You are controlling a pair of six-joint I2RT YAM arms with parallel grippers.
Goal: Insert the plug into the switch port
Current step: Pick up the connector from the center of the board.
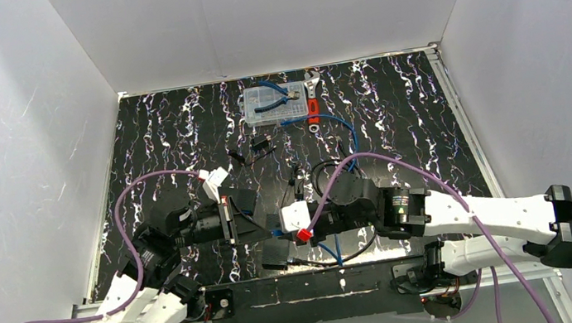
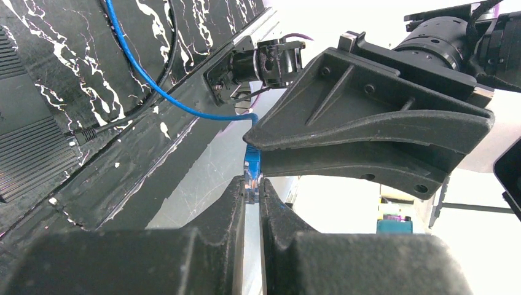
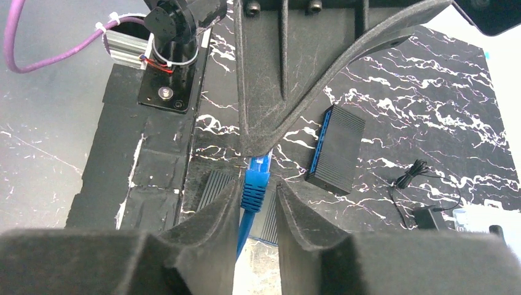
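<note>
You haven't seated anything yet. The blue cable plug (image 3: 255,178) hangs over the middle of the near edge, the right gripper (image 3: 258,190) jaws closing on its boot and the left gripper (image 2: 252,187) jaws pinched on its tip. You have one plug but two candidates: a flat matte-black ribbed box (image 3: 336,147) farther in, and a second black box (image 3: 212,192) beneath the jaws. Neither shows its port.

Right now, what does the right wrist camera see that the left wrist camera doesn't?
Only the right wrist: a flat black box with a blue edge and a small black adapter. Only the left wrist: a black cable plugged into a ribbed box. Both: the blue plug between that camera's own jaws.
</note>
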